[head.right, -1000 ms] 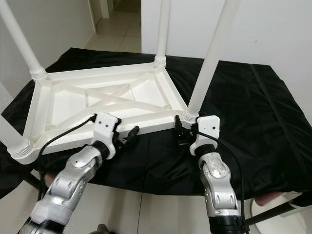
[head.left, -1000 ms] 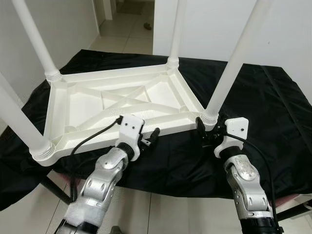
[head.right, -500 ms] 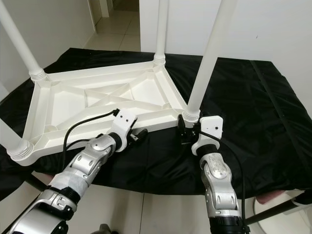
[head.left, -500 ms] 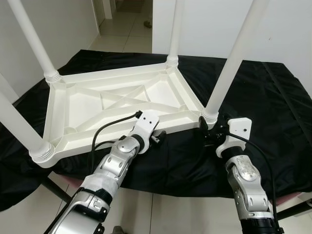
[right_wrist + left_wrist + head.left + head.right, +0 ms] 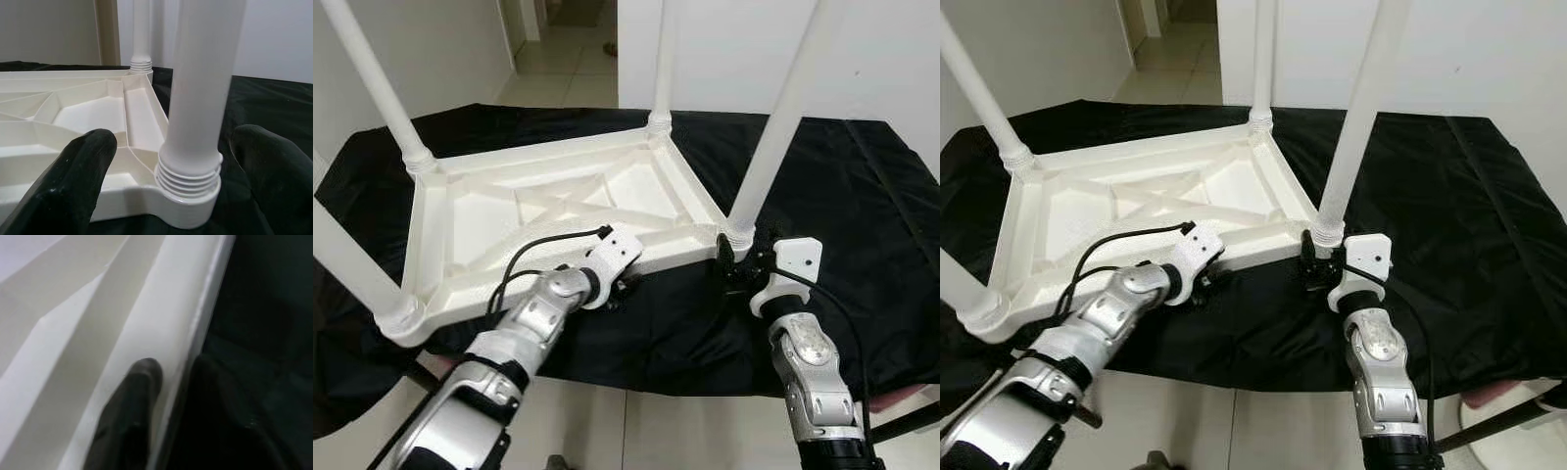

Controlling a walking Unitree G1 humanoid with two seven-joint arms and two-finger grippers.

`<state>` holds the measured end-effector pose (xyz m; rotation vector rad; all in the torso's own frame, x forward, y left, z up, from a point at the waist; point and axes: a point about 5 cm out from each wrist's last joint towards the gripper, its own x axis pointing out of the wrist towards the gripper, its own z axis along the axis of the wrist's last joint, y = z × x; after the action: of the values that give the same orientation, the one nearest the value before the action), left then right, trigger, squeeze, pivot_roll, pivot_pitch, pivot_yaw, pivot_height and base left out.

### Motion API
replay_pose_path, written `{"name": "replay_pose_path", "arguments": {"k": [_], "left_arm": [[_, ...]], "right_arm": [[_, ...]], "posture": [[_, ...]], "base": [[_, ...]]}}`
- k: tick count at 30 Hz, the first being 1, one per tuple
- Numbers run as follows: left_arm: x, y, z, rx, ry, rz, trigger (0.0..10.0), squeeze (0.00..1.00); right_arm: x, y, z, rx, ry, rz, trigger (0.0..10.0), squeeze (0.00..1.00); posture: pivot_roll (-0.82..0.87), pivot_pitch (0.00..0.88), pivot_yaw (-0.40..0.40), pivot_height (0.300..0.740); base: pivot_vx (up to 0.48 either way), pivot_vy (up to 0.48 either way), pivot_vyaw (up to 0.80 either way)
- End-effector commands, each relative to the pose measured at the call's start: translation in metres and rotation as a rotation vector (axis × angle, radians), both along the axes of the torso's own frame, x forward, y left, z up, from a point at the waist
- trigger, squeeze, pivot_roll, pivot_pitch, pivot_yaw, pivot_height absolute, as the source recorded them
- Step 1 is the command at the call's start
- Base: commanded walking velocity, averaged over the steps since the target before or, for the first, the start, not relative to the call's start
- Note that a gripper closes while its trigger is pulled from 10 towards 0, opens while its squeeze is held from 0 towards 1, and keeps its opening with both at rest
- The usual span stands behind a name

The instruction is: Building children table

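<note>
Four white legs stand up from your upturned white table [image 5: 558, 211], which lies on the black cloth [image 5: 862, 206]. At its near rim sits your left gripper [image 5: 625, 286]; the left wrist view shows what the head views hide: one finger [image 5: 134, 406] lies on the rim's top, the other below its edge, a pinch on the rim. Your right gripper [image 5: 736, 266] waits at the near right leg [image 5: 195, 98], fingers spread wide on either side, not touching. Since half a second ago the left arm has dropped lower and the table has swung slightly.
</note>
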<state>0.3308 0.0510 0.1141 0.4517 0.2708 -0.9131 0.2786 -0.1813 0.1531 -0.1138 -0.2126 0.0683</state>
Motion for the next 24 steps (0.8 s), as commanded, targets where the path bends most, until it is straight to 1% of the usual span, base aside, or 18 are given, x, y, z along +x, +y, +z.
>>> {"name": "replay_pose_path", "arguments": {"k": [1, 3, 4, 5, 8, 9, 10, 11, 13, 15, 16, 17, 18, 20, 21, 22, 23, 24], "left_arm": [[-0.018, 0.0, -0.022, 0.039, 0.137, -0.143, 0.0, 0.0], [-0.027, 0.011, -0.019, 0.047, 0.151, -0.235, 0.0, 0.0], [-0.03, 0.014, -0.018, 0.05, 0.155, -0.26, 0.0, 0.0], [-0.03, 0.014, -0.018, 0.05, 0.155, -0.26, 0.0, 0.0], [-0.041, 0.027, -0.014, 0.059, 0.149, -0.352, 0.0, 0.0], [-0.041, 0.027, -0.014, 0.059, 0.149, -0.352, 0.0, 0.0], [-0.05, 0.039, -0.014, 0.074, 0.155, -0.395, 0.0, 0.0], [-0.05, 0.039, -0.014, 0.074, 0.155, -0.395, 0.0, 0.0], [-0.058, 0.056, -0.014, 0.09, 0.178, -0.432, 0.0, 0.0], [-0.058, 0.056, -0.014, 0.09, 0.178, -0.432, 0.0, 0.0], [-0.061, 0.061, -0.013, 0.095, 0.186, -0.44, 0.0, 0.0], [-0.063, 0.066, -0.013, 0.103, 0.179, -0.437, 0.4, 0.0], [-0.067, 0.068, -0.011, 0.105, 0.179, -0.451, 4.1, 0.0], [-0.067, 0.068, -0.011, 0.105, 0.179, -0.451, 4.1, 0.0], [-0.07, 0.068, -0.009, 0.104, 0.173, -0.459, 10.0, 0.0], [-0.07, 0.063, -0.007, 0.086, 0.163, -0.442, 10.0, 0.0], [-0.07, 0.063, -0.007, 0.086, 0.163, -0.442, 10.0, 0.0], [-0.07, 0.056, -0.003, 0.05, 0.157, -0.425, 10.0, 0.0]], "right_arm": [[0.0, -0.001, 0.0, 0.0, -0.006, -0.007, 10.0, 0.0], [-0.001, -0.001, -0.001, 0.001, -0.006, -0.012, 10.0, 0.0], [-0.001, -0.001, -0.001, 0.001, -0.005, -0.014, 10.0, 0.0], [-0.001, -0.001, -0.001, 0.001, -0.005, -0.014, 10.0, 0.0], [-0.001, 0.001, -0.003, 0.008, 0.007, -0.008, 10.0, 0.0], [-0.001, 0.001, -0.003, 0.008, 0.007, -0.008, 10.0, 0.0], [-0.001, 0.001, -0.004, 0.007, 0.01, -0.001, 10.0, 0.0], [-0.001, 0.001, -0.004, 0.007, 0.01, -0.001, 10.0, 0.0], [-0.001, 0.002, -0.006, 0.012, 0.022, 0.019, 10.0, 0.0], [-0.001, 0.002, -0.006, 0.012, 0.022, 0.019, 10.0, 0.0], [-0.001, 0.003, -0.006, 0.013, 0.027, 0.028, 10.0, 0.0], [-0.001, 0.004, -0.007, 0.024, 0.034, 0.047, 10.0, 0.0], [0.0, 0.007, -0.008, 0.049, 0.05, 0.083, 10.0, 0.0], [0.0, 0.007, -0.008, 0.049, 0.05, 0.083, 10.0, 0.0], [0.0, 0.009, -0.009, 0.056, 0.061, 0.11, 10.0, 0.0], [0.0, 0.014, -0.01, 0.053, 0.077, 0.158, 10.0, 0.0], [0.0, 0.014, -0.01, 0.053, 0.077, 0.158, 10.0, 0.0], [0.0, 0.017, -0.012, 0.043, 0.099, 0.205, 10.0, 0.0]], "posture": [[-0.04, 0.033, 0.09, 0.74], [-0.03, 0.029, 0.092, 0.74], [-0.03, 0.029, 0.092, 0.74], [-0.03, 0.029, 0.092, 0.74], [-0.03, 0.024, 0.09, 0.74], [-0.03, 0.024, 0.09, 0.74], [-0.03, 0.022, 0.089, 0.74], [-0.03, 0.022, 0.089, 0.74], [-0.02, 0.018, 0.081, 0.74], [-0.02, 0.018, 0.081, 0.74], [-0.02, 0.018, 0.081, 0.74], [-0.01, 0.017, 0.076, 0.74], [-0.01, 0.02, 0.07, 0.74], [-0.01, 0.02, 0.07, 0.74], [0.0, 0.021, 0.063, 0.74], [0.0, 0.022, 0.056, 0.74], [0.0, 0.022, 0.056, 0.74], [0.0, 0.025, 0.049, 0.74]], "base": [[0.0, 0.0, 0.0], [0.0, 0.0, 0.0], [0.0, 0.0, 0.0], [0.0, 0.0, 0.0], [0.0, 0.0, 0.0], [0.0, 0.0, 0.0], [0.0, 0.0, 0.0], [0.0, 0.0, 0.0], [0.0, 0.0, 0.0], [0.0, 0.0, 0.0], [0.0, 0.0, 0.0], [0.0, 0.0, 0.0], [0.0, 0.0, 0.0], [0.0, 0.0, 0.0], [0.0, 0.0, 0.0], [0.0, 0.0, 0.0], [0.0, 0.0, 0.0], [0.0, 0.0, 0.0]]}}
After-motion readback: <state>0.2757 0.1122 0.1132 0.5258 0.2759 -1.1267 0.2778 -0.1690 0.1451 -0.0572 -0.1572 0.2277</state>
